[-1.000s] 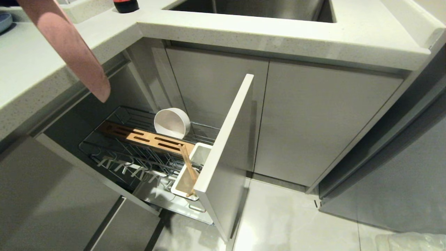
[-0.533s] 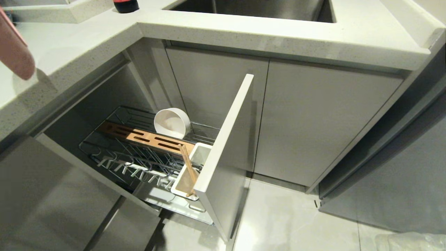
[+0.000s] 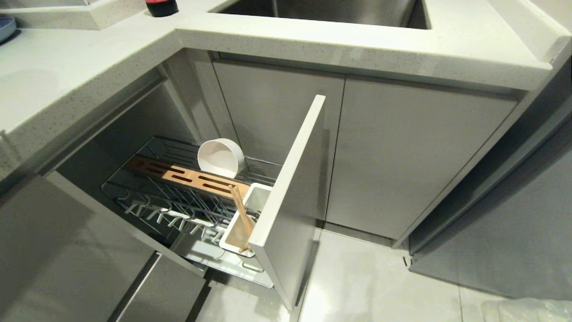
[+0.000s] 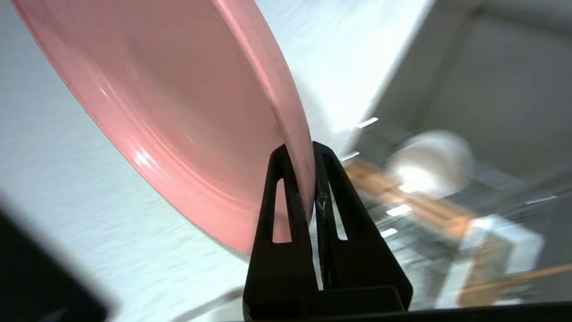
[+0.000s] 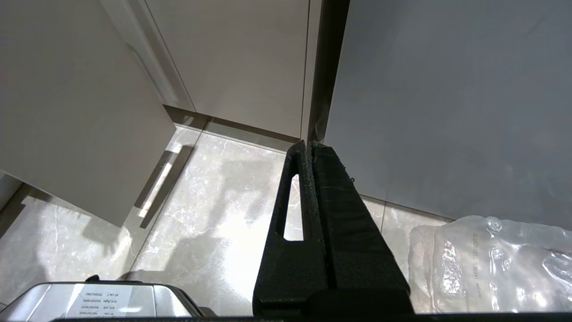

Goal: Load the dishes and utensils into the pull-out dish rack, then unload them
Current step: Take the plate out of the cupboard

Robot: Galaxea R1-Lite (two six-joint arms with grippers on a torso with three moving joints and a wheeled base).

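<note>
Unloading looks to be under way, judging by how things lie. Clamped between the left gripper (image 4: 298, 154) fingers, edge-on, is the salmon-pink plate (image 4: 178, 112); its rim sits right in the pinch and the rest of it fans away from the fingertips over pale countertop (image 3: 67, 76). Beyond the fingertips and off to one side, blurred, sits the pull-out dish rack (image 3: 147, 190), drawn fully out. In it the cream-white bowl (image 3: 221, 157) stands on edge behind the slotted wooden strip (image 3: 187, 176), and the pale wooden chopsticks (image 3: 241, 214) lean in the white utensil cup (image 3: 239, 223) just behind the front panel (image 3: 290, 201). I cannot make out the spoon. The right gripper (image 5: 308, 147) hangs parked over the floor tiles, fingers pressed together on nothing. So, by my reckoning, the plate is out of the rack and needs setting down, while bowl and chopsticks are left to lift out
</note>
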